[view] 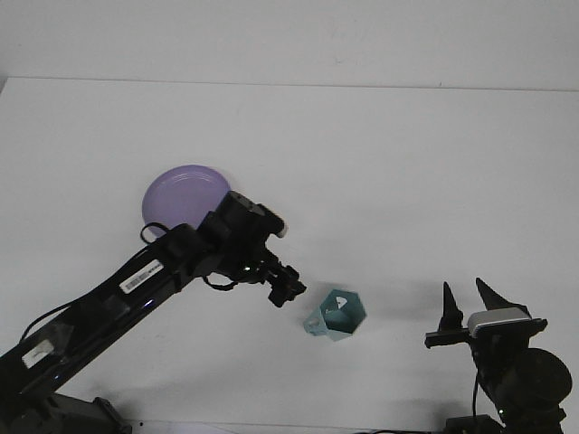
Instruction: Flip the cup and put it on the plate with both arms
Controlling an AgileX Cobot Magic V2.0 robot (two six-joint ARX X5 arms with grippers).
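A teal hexagonal cup [341,314] stands upright on the white table [407,181], its mouth facing up toward the camera and its handle [313,324] at the lower left. The purple plate [181,195] rests at the left; its lower right edge is hidden behind my left arm. My left gripper [286,289] hovers just left of the cup, a short gap away, too dark to read. At the bottom right, well away from the cup, my right gripper [469,301] stands open with its tips pointing up and nothing between them.
My left arm [136,280] stretches diagonally from the bottom left corner across the table's front. The table's far edge meets a pale wall [289,36] at the top.
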